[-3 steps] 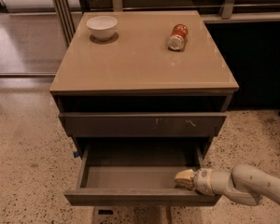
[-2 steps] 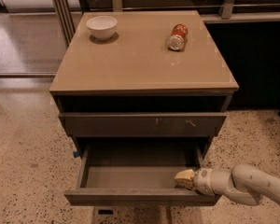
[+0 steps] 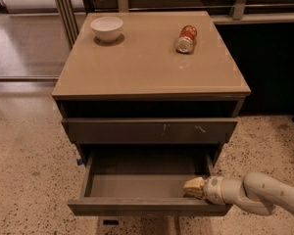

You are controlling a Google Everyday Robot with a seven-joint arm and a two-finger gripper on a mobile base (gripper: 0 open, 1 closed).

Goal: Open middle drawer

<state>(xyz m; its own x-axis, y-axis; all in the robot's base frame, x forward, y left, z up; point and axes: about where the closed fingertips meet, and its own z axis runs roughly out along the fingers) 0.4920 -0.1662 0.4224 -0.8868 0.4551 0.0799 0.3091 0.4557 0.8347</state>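
Camera view, taken whole: looks like the tail end of the pull. Shows the middle drawer [image 3: 137,206] drawn well out toward the near side, under the scratched drawer front [image 3: 149,130], with its bare tray floor exposed. Finds the gripper [image 3: 193,186] down inside that tray at the near right corner, just behind the front wall and seemingly against it, with the arm reaching in from the right. Cannot tell whether spread or closed on anything. Judging by the amount of tray on show, counts as open or nearly so. Next calls either for a last short draw toward the near side, kept straight to avoid skewing the drawer, or for lifting clear of the front wall without nudging it back in. Leaves the bowl [image 3: 107,28] and the can [image 3: 186,38] on the cabinet top [image 3: 147,67], far from the work. Against the earlier frames, shows no visible change: same drawer extension, same gripper spot at the near right corner.
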